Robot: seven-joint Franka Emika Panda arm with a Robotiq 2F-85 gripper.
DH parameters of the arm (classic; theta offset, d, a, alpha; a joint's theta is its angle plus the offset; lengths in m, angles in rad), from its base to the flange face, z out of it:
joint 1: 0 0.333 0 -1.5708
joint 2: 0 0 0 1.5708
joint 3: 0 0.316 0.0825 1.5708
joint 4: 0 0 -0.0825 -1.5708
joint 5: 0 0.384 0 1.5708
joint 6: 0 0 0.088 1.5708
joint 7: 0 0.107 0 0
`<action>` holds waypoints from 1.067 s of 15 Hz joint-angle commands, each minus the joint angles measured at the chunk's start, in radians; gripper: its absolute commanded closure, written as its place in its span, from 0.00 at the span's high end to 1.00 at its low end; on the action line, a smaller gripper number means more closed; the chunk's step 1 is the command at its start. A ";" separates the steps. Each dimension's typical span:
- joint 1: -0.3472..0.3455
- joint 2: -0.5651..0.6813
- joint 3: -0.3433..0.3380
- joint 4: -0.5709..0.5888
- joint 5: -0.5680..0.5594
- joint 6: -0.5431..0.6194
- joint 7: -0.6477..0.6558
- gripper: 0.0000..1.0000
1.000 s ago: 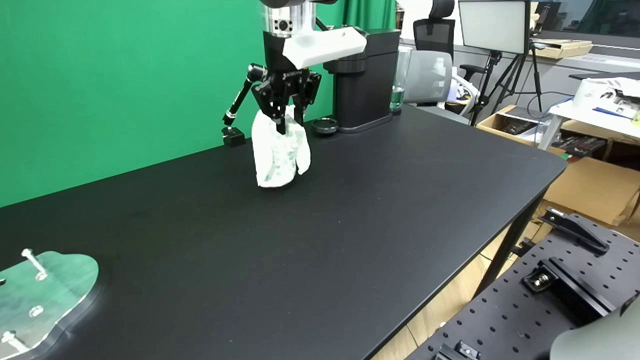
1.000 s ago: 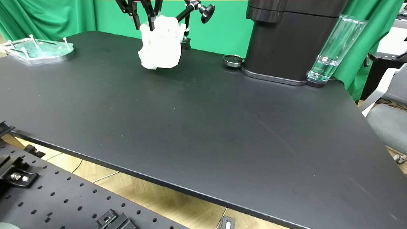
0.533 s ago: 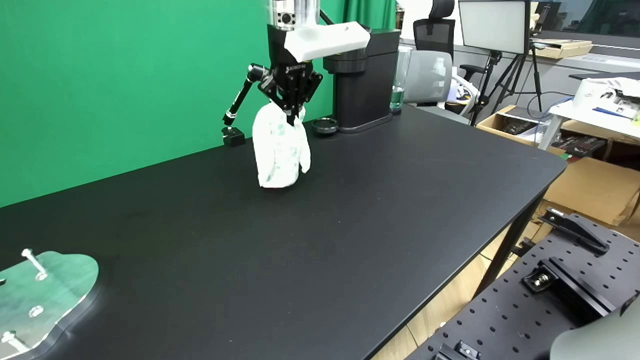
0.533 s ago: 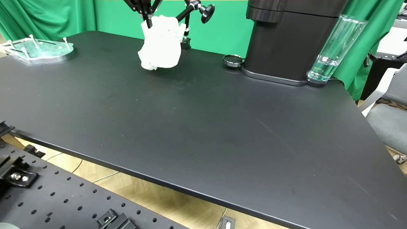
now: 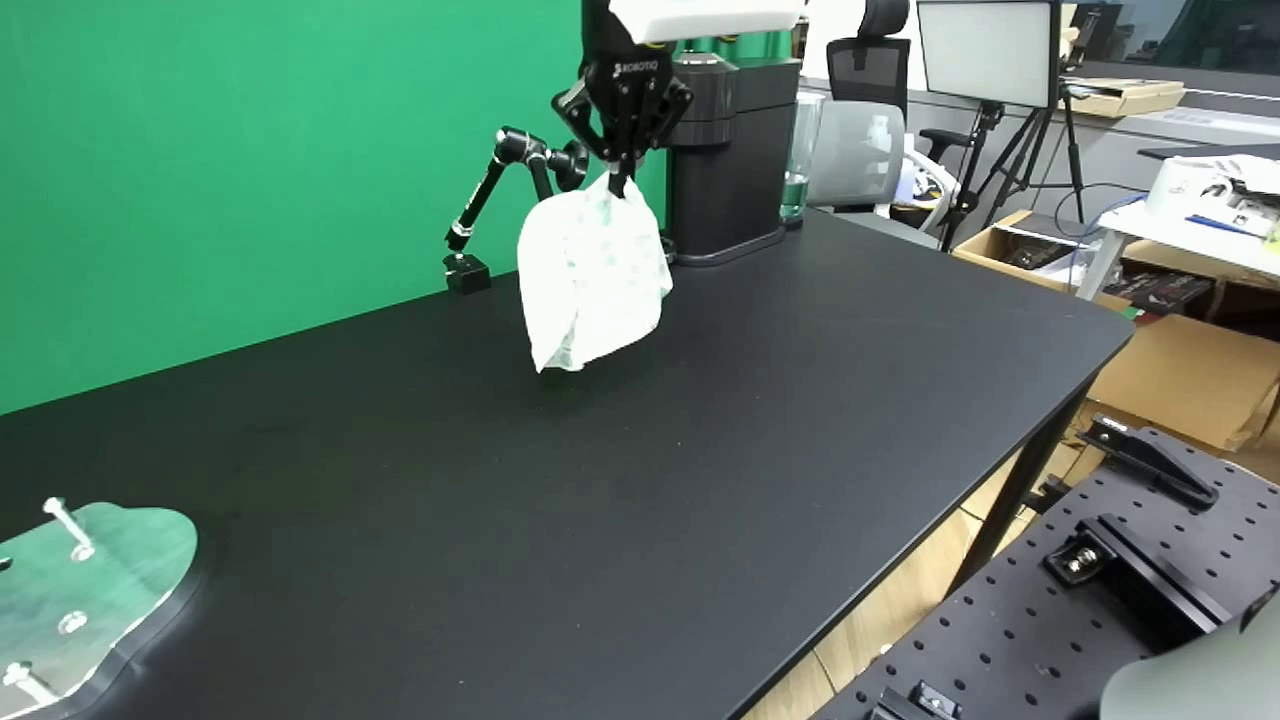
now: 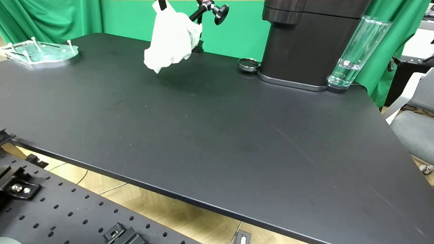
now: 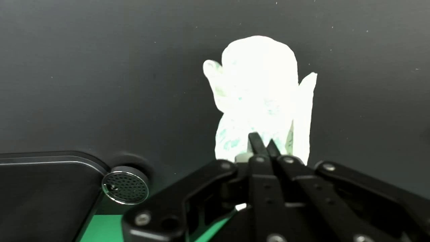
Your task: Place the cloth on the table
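The white cloth with pale green marks hangs below my gripper in both exterior views (image 5: 590, 280) (image 6: 174, 37). My gripper (image 5: 622, 183) is shut on its upper part. In the wrist view the gripper's fingertips (image 7: 257, 143) are close together over the cloth (image 7: 258, 77), which spreads out beyond them. In an exterior view only a dark fingertip (image 6: 162, 4) shows at the top edge. The cloth's lower corner hangs low over the black table (image 5: 600, 500); I cannot tell whether it touches.
A black appliance (image 5: 725, 160) with a clear water cylinder (image 6: 354, 56) stands at the back. A round metal strainer (image 7: 125, 185) sits beside it. A black jointed stand (image 5: 485, 195) is behind the cloth. A greenish plate with white pegs (image 5: 110, 570) lies at the table's far end.
My gripper has closed on the cloth and moved up, and to the right in an exterior view. The cloth has been pulled up and stretched, and now hangs tilted from the fingertips.
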 commanded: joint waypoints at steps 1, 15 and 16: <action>-0.033 -0.144 -0.008 -0.106 -0.001 -0.027 0.074 0.00; -0.207 -0.207 -0.026 -0.220 -0.017 -0.078 0.221 0.00; -0.215 -0.199 -0.026 -0.219 -0.020 -0.076 0.232 0.00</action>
